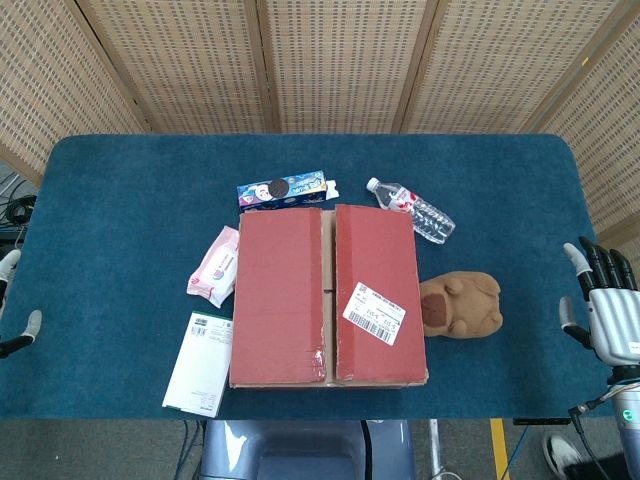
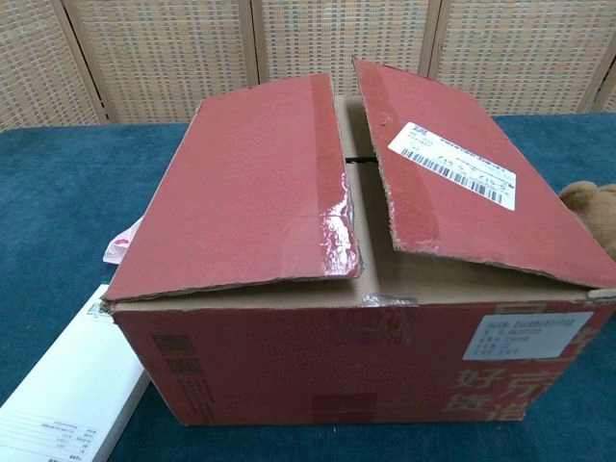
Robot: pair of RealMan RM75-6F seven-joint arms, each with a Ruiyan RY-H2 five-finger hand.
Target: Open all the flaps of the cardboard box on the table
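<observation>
A red cardboard box (image 1: pixel 328 296) stands in the middle of the blue table, near the front edge. Its two long top flaps lie nearly closed, the left flap (image 2: pixel 245 188) and the right flap (image 2: pixel 452 178) with a white label, each raised a little along the centre seam. My right hand (image 1: pixel 603 305) hovers at the table's right edge, fingers spread and holding nothing, well away from the box. Only a bit of my left hand (image 1: pixel 12 320) shows at the far left edge, also far from the box. Neither hand appears in the chest view.
Behind the box lie a blue cookie carton (image 1: pixel 283 190) and a water bottle (image 1: pixel 411 209). A pink wipes pack (image 1: pixel 214 265) and a flat white box (image 1: pixel 199 362) are on its left, a brown plush toy (image 1: pixel 460 305) on its right. Wicker screens stand behind the table.
</observation>
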